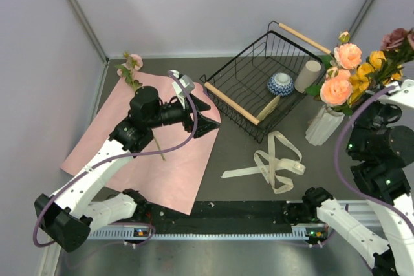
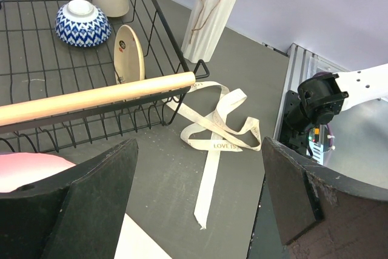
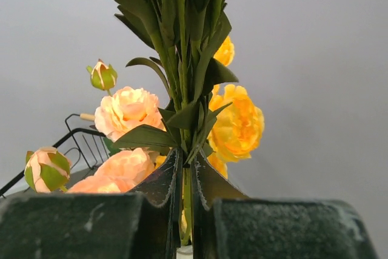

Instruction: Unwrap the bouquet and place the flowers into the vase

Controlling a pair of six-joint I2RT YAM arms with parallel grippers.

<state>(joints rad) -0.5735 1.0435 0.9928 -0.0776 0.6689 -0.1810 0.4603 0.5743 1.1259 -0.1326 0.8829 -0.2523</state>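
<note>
The bouquet's lilac-pink wrapping paper (image 1: 149, 147) lies spread flat on the left of the table. One pink-bloomed flower (image 1: 134, 64) rests on it, its stem running under my left arm. My left gripper (image 1: 202, 113) hovers open over the paper's right edge, with nothing between its fingers (image 2: 91, 204). The white ribbed vase (image 1: 323, 125) stands at the right and holds peach and yellow flowers (image 1: 337, 88). My right gripper (image 3: 188, 159) is shut on a bunch of green stems (image 3: 182, 59) just above the vase.
The cream ribbon (image 1: 275, 159) lies loose between the paper and the vase. A black wire basket (image 1: 242, 75) with wooden handles holds a blue-and-white bowl (image 1: 280, 84), a cream cup (image 1: 308, 75) and a small plate (image 1: 268, 109). Grey walls close in behind.
</note>
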